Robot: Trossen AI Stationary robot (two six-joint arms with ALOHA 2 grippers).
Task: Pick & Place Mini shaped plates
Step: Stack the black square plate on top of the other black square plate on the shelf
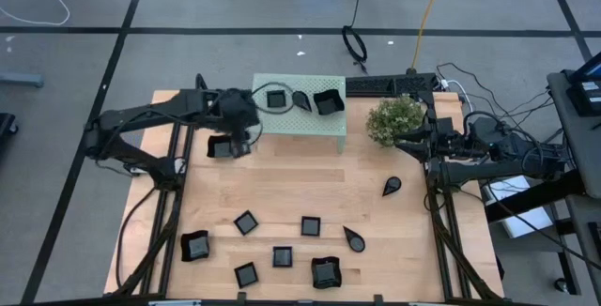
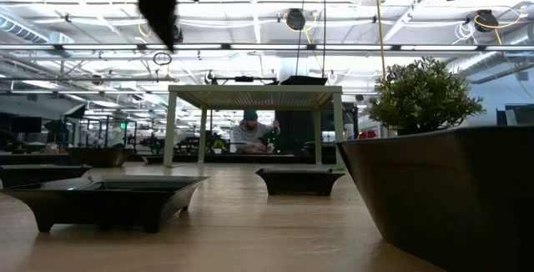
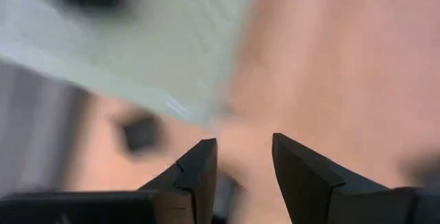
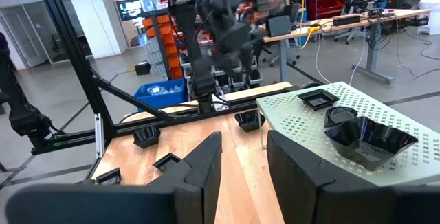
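Both sets of jaws stand parted with nothing between them. On the left gripper [image 1: 242, 130] the two dark fingers [image 3: 199, 172] gape over bare light-wood tabletop [image 1: 282, 189], with the corner of the mint-green perforated metal stand [image 1: 324, 130] just ahead of them and a glossy black curved-rim dish [image 1: 222, 146] just beside them on the wood, close against the stand's end; the empty jaws so near it suggest a dish just let go or about to be taken, and which cannot be told. The right gripper [image 1: 413, 145] waits near the bushy green potted plant [image 1: 394, 118], its open fingers [image 4: 206, 162] aimed across the table toward the stand. Three plates already sit on the stand, ahead of the left jaws: a small black square [image 1: 275, 99], a black teardrop [image 1: 300, 101] and a larger black curved-rim square [image 1: 328, 102], so that is probably the drop-off. More plates lie well away from both jaws along the table's near edge, among them a small square [image 1: 245, 222], while one teardrop [image 1: 392, 187] rests close to the right jaws, likely that arm's pick.
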